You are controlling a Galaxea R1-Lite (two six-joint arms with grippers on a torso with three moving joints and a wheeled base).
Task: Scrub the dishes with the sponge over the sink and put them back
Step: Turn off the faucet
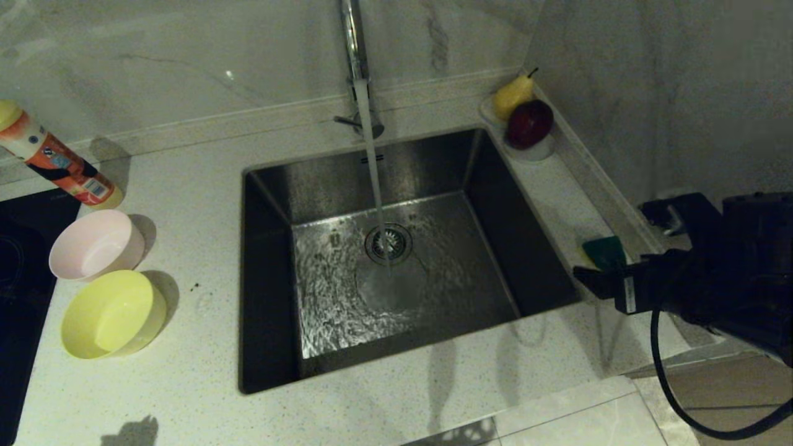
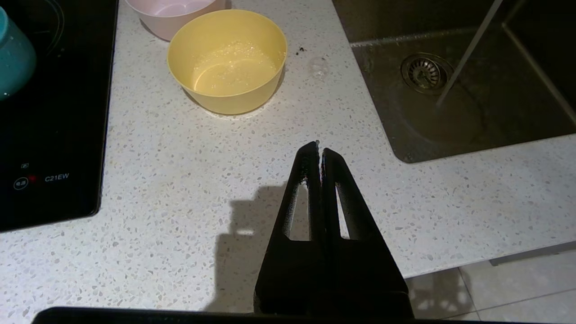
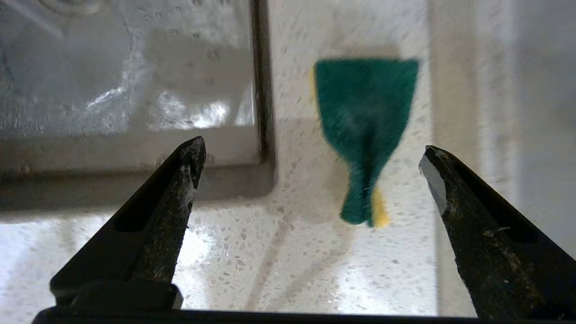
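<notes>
Right pincer [image 3: 310, 157] gapes wide above the sponge [image 3: 364, 130] beside the sink [image 1: 272, 186], evidently lined up to grasp. Left pincer [image 2: 320, 149] parked, shut, empty.

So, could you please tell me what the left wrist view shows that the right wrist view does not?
Only the left wrist view shows the yellow bowl, the pink bowl behind it, a teal cup on the black hob, the drain and the shut left claw. Only the right wrist view shows the sponge, green face up, and the open right claw above it. Both show the speckled counter and the sink.
</notes>
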